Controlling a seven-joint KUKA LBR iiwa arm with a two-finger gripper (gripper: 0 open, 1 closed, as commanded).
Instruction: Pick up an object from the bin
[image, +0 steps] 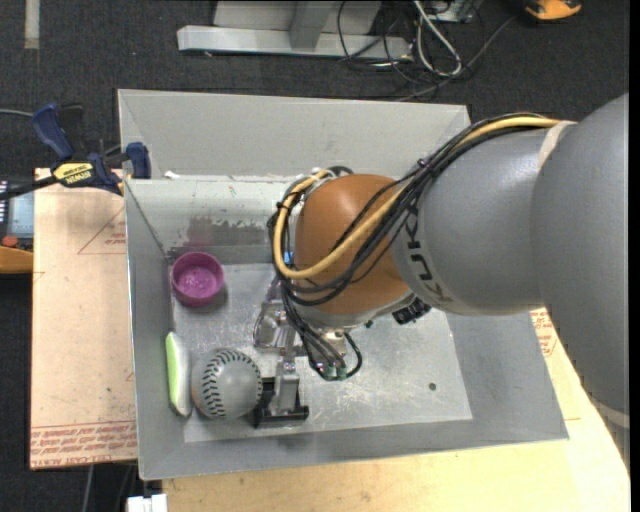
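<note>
Sitting in the front-left part of the bin, a grey ball with dark stitch lines is lying on the floor, and it is the thing nearest the tool. The gripper is standing just beside the ball's right flank, its dark tip down at floor level. I cannot tell whether it is touching the ball. Whether the gripper is spread or pressed together is not readable from where I am standing, as the orange wrist cover and its cables are hanging over most of it. Nothing is showing as clamped, so I am not logging a hold.

Just left of the ball, a pale green elongated piece is lying along the left wall. A purple cup, mouth up, is sitting well apart toward the back-left.

Judgement: the step in hand is looking like the reach-and-grasp stage, with the lift not yet done. The next move is calling for the tool to be straddling the ball rather than standing beside it. Being round, the ball is likely to roll toward the green piece if nudged off-centre. So: closing across its widest part, then lifting straight up.
</note>
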